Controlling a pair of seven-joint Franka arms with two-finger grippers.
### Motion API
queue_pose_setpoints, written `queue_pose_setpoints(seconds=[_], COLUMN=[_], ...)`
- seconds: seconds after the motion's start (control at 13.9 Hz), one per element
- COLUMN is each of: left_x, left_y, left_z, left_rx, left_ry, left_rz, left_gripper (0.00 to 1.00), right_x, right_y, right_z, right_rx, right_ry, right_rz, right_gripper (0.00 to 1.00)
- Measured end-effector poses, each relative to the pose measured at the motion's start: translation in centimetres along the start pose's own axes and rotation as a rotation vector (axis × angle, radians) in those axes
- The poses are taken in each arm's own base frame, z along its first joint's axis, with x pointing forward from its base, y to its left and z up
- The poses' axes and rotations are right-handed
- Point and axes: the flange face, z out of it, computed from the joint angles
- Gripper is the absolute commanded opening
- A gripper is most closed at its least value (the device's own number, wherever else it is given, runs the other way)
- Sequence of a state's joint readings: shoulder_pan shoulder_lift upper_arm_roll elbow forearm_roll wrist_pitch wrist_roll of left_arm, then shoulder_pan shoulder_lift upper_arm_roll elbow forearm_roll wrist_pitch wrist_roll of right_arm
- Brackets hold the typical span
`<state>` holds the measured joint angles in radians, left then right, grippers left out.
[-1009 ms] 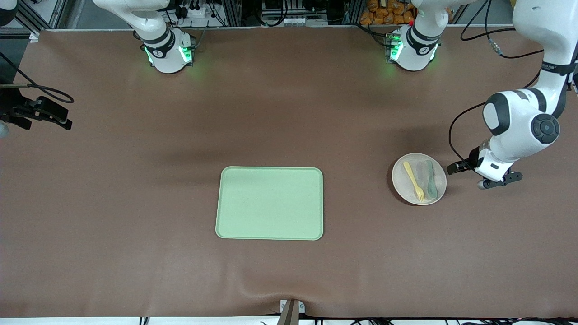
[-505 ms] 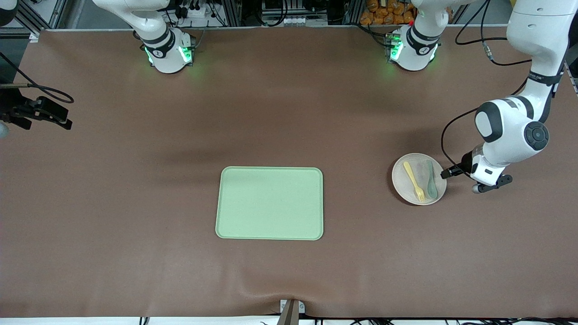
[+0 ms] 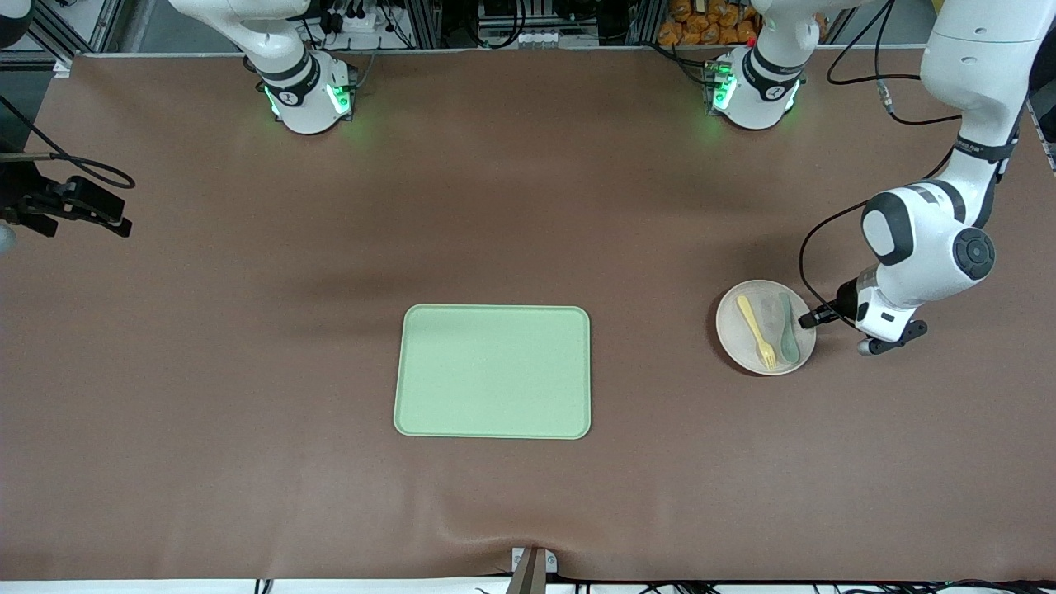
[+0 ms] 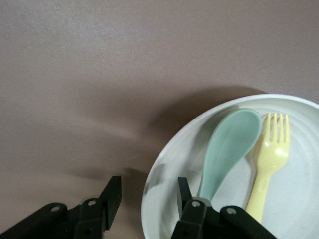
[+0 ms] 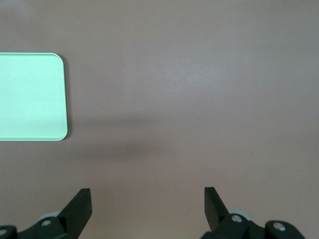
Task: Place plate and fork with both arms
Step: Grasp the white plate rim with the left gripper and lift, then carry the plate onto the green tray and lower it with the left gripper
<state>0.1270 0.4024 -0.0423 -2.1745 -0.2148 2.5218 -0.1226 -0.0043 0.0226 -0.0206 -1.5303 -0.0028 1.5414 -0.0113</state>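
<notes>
The pale plate (image 3: 747,351) lies on the table toward the left arm's end, holding the yellow fork (image 3: 755,330) and a grey-green spoon (image 3: 789,334). My left gripper (image 3: 808,320) is low at the plate's edge, on the side toward the left arm's end. In the left wrist view the left gripper (image 4: 149,185) is open and straddles the plate's rim (image 4: 147,209): one finger stands over the table outside it, the other inside beside the spoon (image 4: 229,144), with the fork (image 4: 269,164) past it. My right gripper (image 5: 147,199) is open over bare table, holding nothing.
A rectangular light green tray (image 3: 492,371) lies mid-table, nearer the front camera than the arms' bases; its corner (image 5: 30,94) shows in the right wrist view. The right arm waits at its end of the table.
The left arm has slid toward the plate until its jaws reach over the rim, and the jaws have narrowed. The plate, fork, spoon and right arm have not moved.
</notes>
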Motion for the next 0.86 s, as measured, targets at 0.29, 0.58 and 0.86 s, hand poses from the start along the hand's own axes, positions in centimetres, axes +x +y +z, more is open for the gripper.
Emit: queue_pose_setpoints(seconds=[0.29,0.58,0.86], left_x=[0.0,0.0,-0.2], left_y=[0.2,0.4,2.4], left_z=[0.6,0.6,0.6], left_rx=[-0.017,-0.037,-0.076], left_ry=[-0.004,-0.006,-0.010], left_rz=[-0.020,-0.039,-0.039], left_gripper=[0.17,0.00,0.00], right_x=[0.0,0.0,0.0], right_y=[0.0,0.0,0.0], right_z=[0.0,0.0,0.0], right_rx=[0.000,0.000,0.000], right_ry=[0.000,0.000,0.000], right_rz=[0.000,0.000,0.000], right_gripper=[1.00,1.00,1.00])
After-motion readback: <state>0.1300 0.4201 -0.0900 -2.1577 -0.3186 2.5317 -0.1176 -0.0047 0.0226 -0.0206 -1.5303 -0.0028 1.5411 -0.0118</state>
